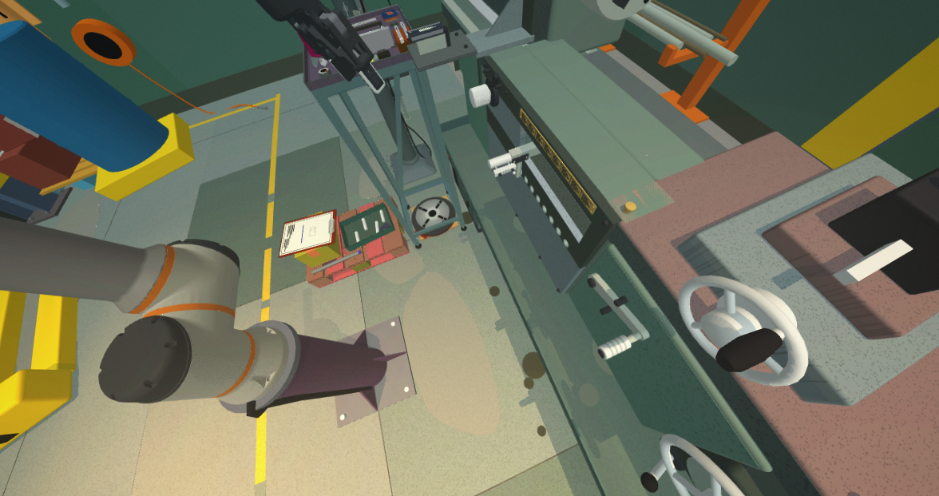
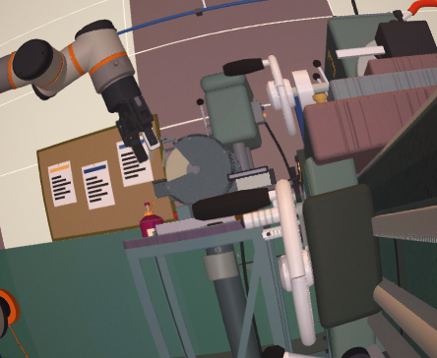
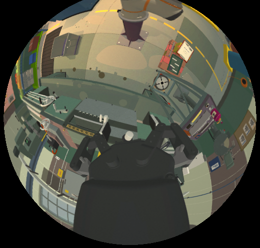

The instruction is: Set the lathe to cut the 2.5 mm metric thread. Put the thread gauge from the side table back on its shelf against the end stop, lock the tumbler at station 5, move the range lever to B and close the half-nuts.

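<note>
The side table (image 1: 378, 49) (image 2: 196, 231) (image 3: 200, 118) stands at the headstock end of the lathe, its purple top crowded with small items, and I cannot pick out the thread gauge among them. My gripper (image 1: 358, 66) (image 2: 144, 142) (image 3: 130, 135) hangs high above the table, open and empty. On the lathe's front panel sit the white tumbler handle (image 1: 506, 161) (image 3: 103, 119), a white knob (image 1: 480, 95) (image 3: 128, 136) and, lower down, a white-gripped lever (image 1: 618, 335).
A magenta bottle (image 2: 149, 223) (image 3: 215, 114) stands at the table's edge. A red crate with a clipboard (image 1: 348, 240) (image 3: 177, 55) and a chuck disc (image 1: 430, 215) lie on the floor by the table legs. Handwheels (image 1: 742, 338) jut from the carriage.
</note>
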Motion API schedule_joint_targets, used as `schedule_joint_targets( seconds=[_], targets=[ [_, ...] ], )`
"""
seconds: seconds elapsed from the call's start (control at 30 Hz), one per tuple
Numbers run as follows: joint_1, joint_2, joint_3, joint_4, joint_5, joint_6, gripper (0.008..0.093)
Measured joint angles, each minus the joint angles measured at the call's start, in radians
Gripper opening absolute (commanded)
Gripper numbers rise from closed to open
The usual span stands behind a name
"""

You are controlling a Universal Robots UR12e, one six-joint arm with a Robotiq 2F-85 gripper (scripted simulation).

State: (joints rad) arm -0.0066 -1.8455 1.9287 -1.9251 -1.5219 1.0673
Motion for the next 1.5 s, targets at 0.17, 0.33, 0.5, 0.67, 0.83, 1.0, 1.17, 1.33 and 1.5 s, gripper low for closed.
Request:
schedule_joint_targets(
  seconds=[0.17,0.33,0.5,0.67,0.83,1.0,1.17,1.33,1.5],
  targets=[
    [-0.016,0.006,0.043,-0.124,0.014,-0.154,0.0880],
    [-0.034,0.013,0.090,-0.261,0.028,-0.323,0.0880],
    [-0.053,0.020,0.140,-0.408,0.045,-0.504,0.0880],
    [-0.073,0.027,0.193,-0.563,0.061,-0.695,0.0880],
    [-0.093,0.035,0.248,-0.722,0.079,-0.892,0.0880],
    [-0.114,0.042,0.303,-0.884,0.096,-1.092,0.0880],
    [-0.135,0.050,0.359,-1.045,0.114,-1.291,0.0880],
    [-0.155,0.058,0.413,-1.202,0.131,-1.486,0.0880],
    [-0.174,0.065,0.465,-1.353,0.148,-1.672,0.0880]
  ],
)
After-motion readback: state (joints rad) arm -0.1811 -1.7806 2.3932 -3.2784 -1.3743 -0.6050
